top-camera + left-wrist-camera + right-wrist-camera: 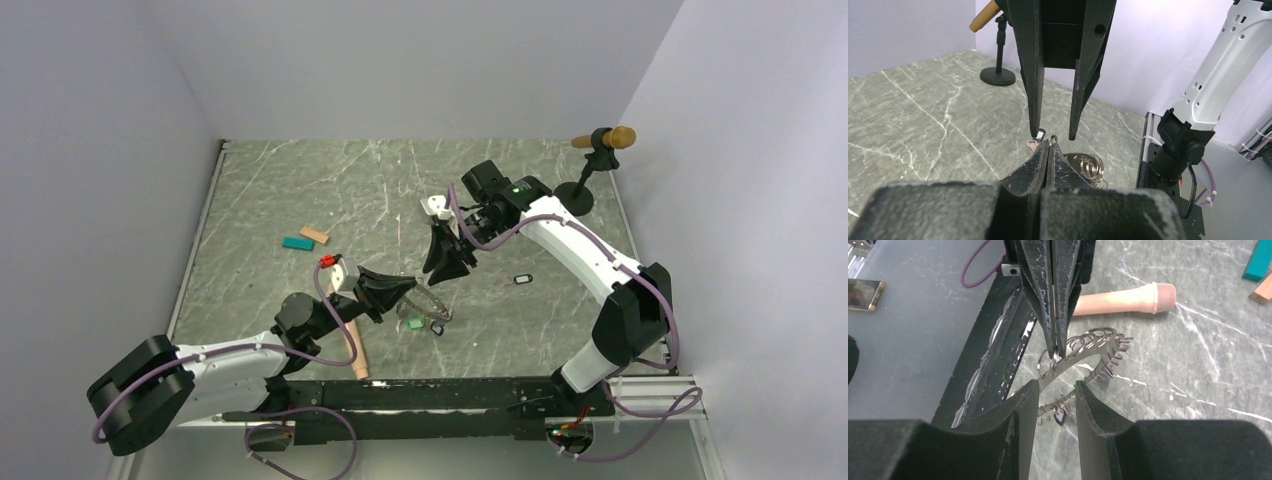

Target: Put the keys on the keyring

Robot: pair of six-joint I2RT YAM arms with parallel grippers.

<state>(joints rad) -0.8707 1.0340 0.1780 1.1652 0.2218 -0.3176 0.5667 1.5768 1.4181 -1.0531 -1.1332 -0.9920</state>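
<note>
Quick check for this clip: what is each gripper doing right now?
Left gripper: shut, pinching a small ring on the keyring.
Right gripper: open, fingertips either side of the left gripper's tips, holding nothing visible.

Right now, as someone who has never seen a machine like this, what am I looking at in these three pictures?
These are two robot arms bolted to the near edge of a marble-patterned table. The wide picture is taken from above and behind them. Each of the other two comes from a small camera on one wrist, looking along that arm's own two fingers.

The left hand is pinched shut on the keyring, a floppy metal loop, and holds it up. The right hand is open, with one finger on each side of the loop.

On the table lie a peach-coloured microphone, a teal block, a tan block and a small black key tag.
</note>
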